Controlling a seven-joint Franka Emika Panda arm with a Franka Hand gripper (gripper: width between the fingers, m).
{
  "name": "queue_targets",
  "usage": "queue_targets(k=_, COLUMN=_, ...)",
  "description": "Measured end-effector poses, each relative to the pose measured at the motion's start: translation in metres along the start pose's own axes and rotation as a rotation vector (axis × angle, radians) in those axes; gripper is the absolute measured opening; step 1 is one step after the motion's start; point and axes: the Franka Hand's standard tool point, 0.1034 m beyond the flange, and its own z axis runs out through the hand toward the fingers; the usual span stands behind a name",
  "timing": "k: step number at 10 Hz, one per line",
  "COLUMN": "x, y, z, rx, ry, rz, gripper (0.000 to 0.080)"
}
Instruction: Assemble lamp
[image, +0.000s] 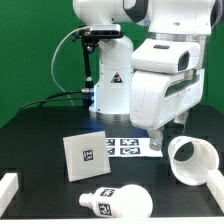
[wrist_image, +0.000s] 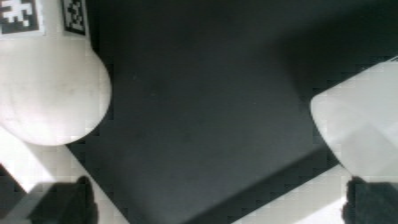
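In the exterior view the square base (image: 85, 155) stands on the black table at the exterior view's left. The bulb (image: 112, 200) lies on its side near the front. The cone shade (image: 190, 160) lies on its side at the exterior view's right. My gripper (image: 168, 135) hangs above the table just beside the shade, apart from it. In the wrist view the gripper (wrist_image: 221, 195) is open and empty, its dark fingers (wrist_image: 68, 200) wide apart. A rounded white tagged part (wrist_image: 50, 90) and an angular white part (wrist_image: 365, 125) lie ahead; I cannot tell which parts they are.
The marker board (image: 120, 145) lies flat behind the base, by the arm's pedestal. White rails sit at the table's front corners at the exterior view's left (image: 8, 188) and right (image: 214, 200). A pale strip (wrist_image: 267, 205) crosses the table under the gripper.
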Motion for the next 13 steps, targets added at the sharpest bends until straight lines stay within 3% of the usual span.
queue_targets(k=7, x=0.0, y=0.002, z=0.0, rx=-0.007, ry=0.0, rz=-0.007, gripper=0.07)
queue_targets(k=9, x=-0.01, y=0.024, z=0.01, rx=-0.001, ry=0.007, rz=-0.02, gripper=0.07)
queue_targets(k=11, x=-0.02, y=0.047, z=0.015, rx=-0.022, ry=0.045, rz=-0.035, gripper=0.07)
queue_targets(k=13, x=-0.02, y=0.062, z=-0.005, rx=-0.03, ry=0.032, rz=-0.052, gripper=0.07)
